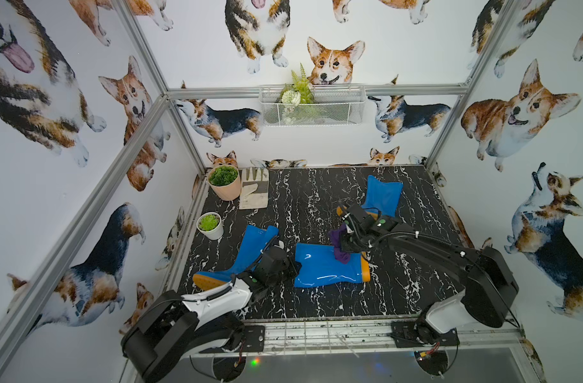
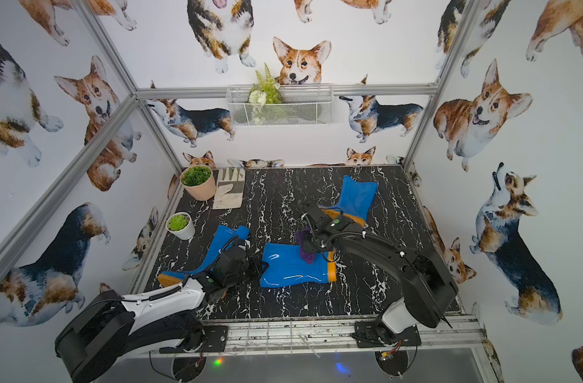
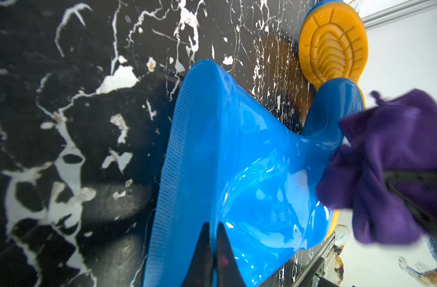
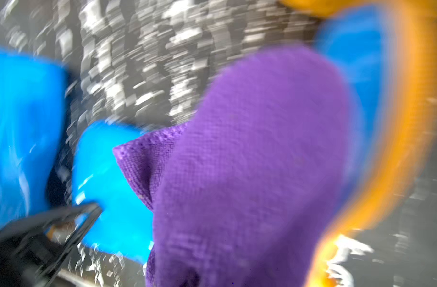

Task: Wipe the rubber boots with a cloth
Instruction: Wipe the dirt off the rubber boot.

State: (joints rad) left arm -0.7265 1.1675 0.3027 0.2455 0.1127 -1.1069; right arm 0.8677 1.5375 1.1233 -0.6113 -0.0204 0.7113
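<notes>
Middle boot [image 1: 320, 270] lies flat on its side, and a hard stroke could skid it or buckle the soft shaft. The cloth [image 1: 342, 257] sits bunched on the ankle by the sole. The right gripper [image 1: 343, 243] is clamped on it, so a snag could tug it free. The left gripper [image 3: 213, 229] is closed at the cuff; whether it pinches rubber, can't tell.
</notes>
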